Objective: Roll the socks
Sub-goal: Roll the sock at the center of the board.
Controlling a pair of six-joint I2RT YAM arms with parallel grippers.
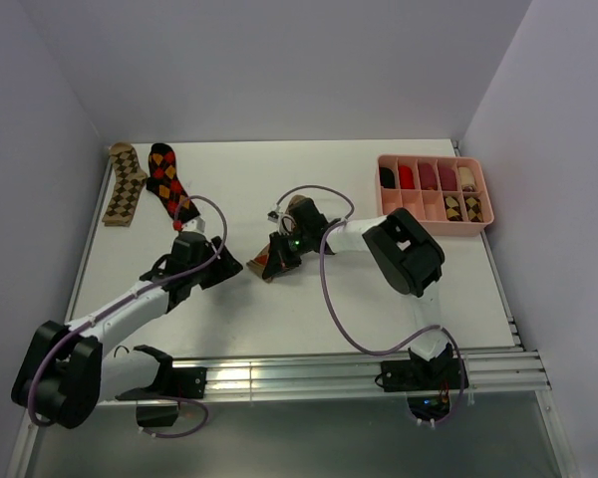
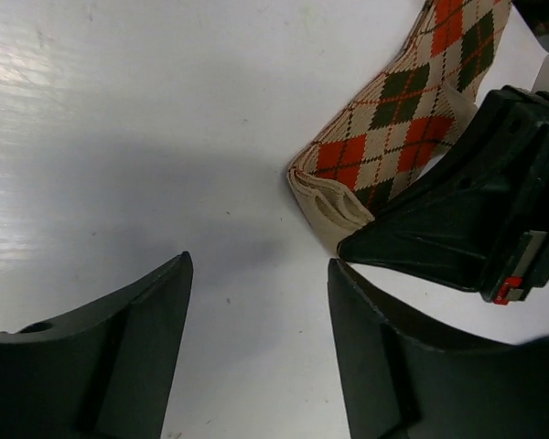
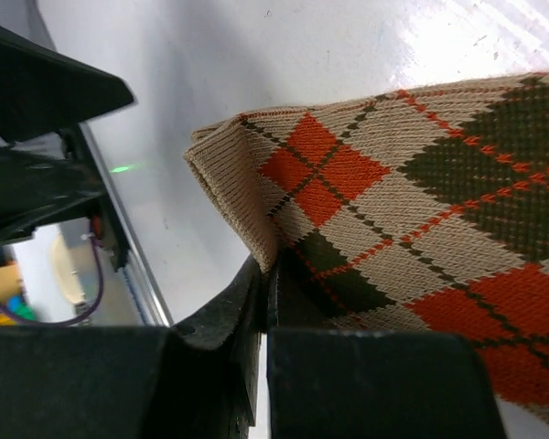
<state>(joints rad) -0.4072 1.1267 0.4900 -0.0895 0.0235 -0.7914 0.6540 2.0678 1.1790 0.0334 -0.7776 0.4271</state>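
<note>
While the right gripper pinches the beige sock, with both black fingers pressed together over the lower edge of the cloth, the left gripper hangs just beside the same sock. Its jaws stand apart, with only bare white table between them.

The beige sock has orange and dark brown diamonds crossed by thin stitched lines. It lies near the middle of the table, a little left of centre. In the overhead view most of it is hidden under the right gripper, with the left gripper close by. The end of the sock nearest the left gripper shows several layers of cream cloth stacked on one another. From there the sock stretches flat on the table, away from the left gripper. The right gripper's fingers hold it close to that layered end. Whether the left gripper's right-hand finger touches the sock cannot be told.

Two more socks lie flat at the far left corner of the table, side by side. The tan sock, with brown and cream diamonds, lies nearest the left edge. The black sock, with red and orange diamonds, is just to its right.

At the far right corner sits a pink tray divided into small compartments. Rolled socks in black, red, pink and cream fill its far row. Purple cables loop from both arms over the table.
</note>
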